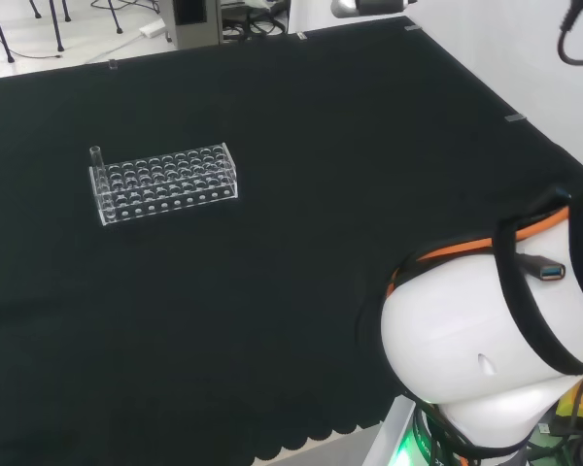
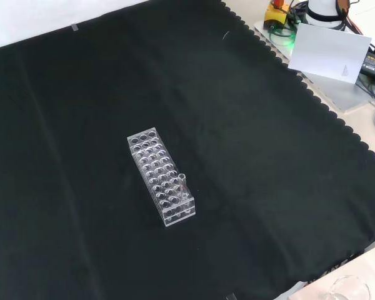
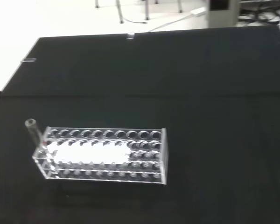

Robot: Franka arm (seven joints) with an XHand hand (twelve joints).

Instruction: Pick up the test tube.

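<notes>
A clear test tube [image 1: 96, 158] stands upright in a corner hole of a clear plastic rack [image 1: 165, 182] on the black cloth, at the left of the head view. In the front view the rack [image 2: 160, 175] lies near the middle of the cloth, with the tube [image 2: 182, 183] at its near right end. The wrist view looks at the rack [image 3: 102, 153] from a distance, the tube [image 3: 32, 130] rising from one end corner. The other holes of the rack look empty.
The arm's white links [image 1: 486, 330] fill the lower right of the head view. A clear glass vessel [image 2: 349, 289] sits beyond the cloth's near right corner in the front view. A white sheet [image 2: 328, 51] and cables lie by the arm's base.
</notes>
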